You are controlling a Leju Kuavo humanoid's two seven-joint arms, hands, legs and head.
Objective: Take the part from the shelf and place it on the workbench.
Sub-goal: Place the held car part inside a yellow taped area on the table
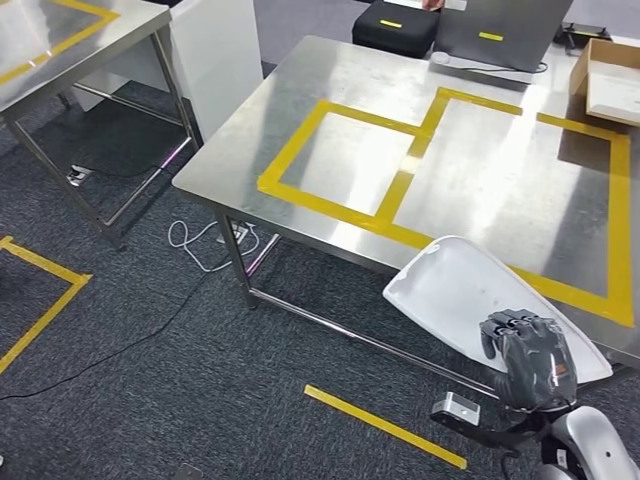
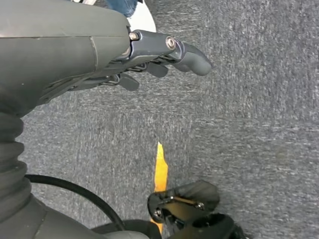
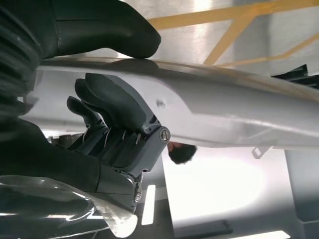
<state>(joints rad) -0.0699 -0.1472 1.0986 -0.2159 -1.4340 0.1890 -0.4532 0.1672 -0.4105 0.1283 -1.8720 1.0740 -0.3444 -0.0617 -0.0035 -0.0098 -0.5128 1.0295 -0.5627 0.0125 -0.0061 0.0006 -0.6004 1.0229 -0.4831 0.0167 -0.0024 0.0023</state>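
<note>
The right hand (image 1: pixel 530 357) grips one white part (image 1: pixel 468 295) at its near edge, dark fingers (image 3: pixel 109 99) curled over it and the thumb (image 3: pixel 112 27) pressed on its other face. The part hangs tilted at the near edge of the steel worktop (image 1: pixel 483 180), its far end over the metal and its held end out past the edge. The left hand (image 2: pixel 158 55) hangs above grey carpet (image 2: pixel 244 114), fingers slightly curled, holding nothing.

On the worktop, yellow tape (image 1: pixel 411 165) marks two boxes side by side. Along the far edge lie a black case (image 1: pixel 395 27), a grey laptop (image 1: pixel 498 35) and an open cardboard box (image 1: pixel 610 82). A second steel table (image 1: pixel 53 45) stands well apart to the left.

The part is a smooth, glossy shell, broad and gently curved, with rounded corners.
</note>
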